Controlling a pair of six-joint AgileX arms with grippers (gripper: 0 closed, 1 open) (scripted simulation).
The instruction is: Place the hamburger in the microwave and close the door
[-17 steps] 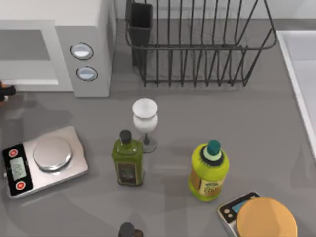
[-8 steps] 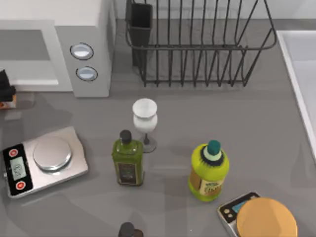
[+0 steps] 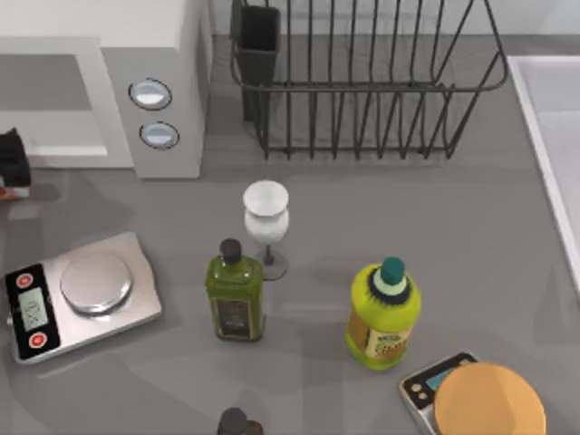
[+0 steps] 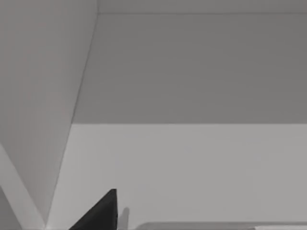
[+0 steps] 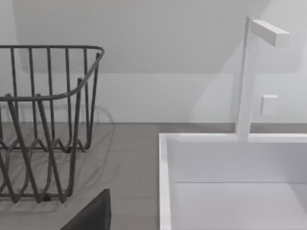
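Note:
The white microwave (image 3: 154, 54) stands at the back left, its wide front cavity (image 3: 45, 109) open toward the table. My left gripper (image 3: 9, 159) is a black shape at the table's left edge, just in front of the cavity. A sliver of the orange and white hamburger (image 3: 5, 192) shows right under it, held in its grip. The left wrist view looks into the microwave's bare interior (image 4: 192, 72), with one dark fingertip (image 4: 100, 215) at the frame edge. The door is out of view. One dark fingertip (image 5: 91, 215) of my right gripper shows in the right wrist view.
A silver scale (image 3: 82, 294) lies front left. Mid-table stand a white goblet (image 3: 265, 217), a green bottle (image 3: 236, 294) and a yellow bottle (image 3: 383, 317). The black wire rack (image 3: 362, 82) is behind them. A sink (image 5: 240, 182) is at right, and a second scale with a tan disc (image 3: 489, 403) at front right.
My left gripper has come in from the left edge and risen slightly toward the microwave's front, carrying the hamburger. Everything on the table stays put.

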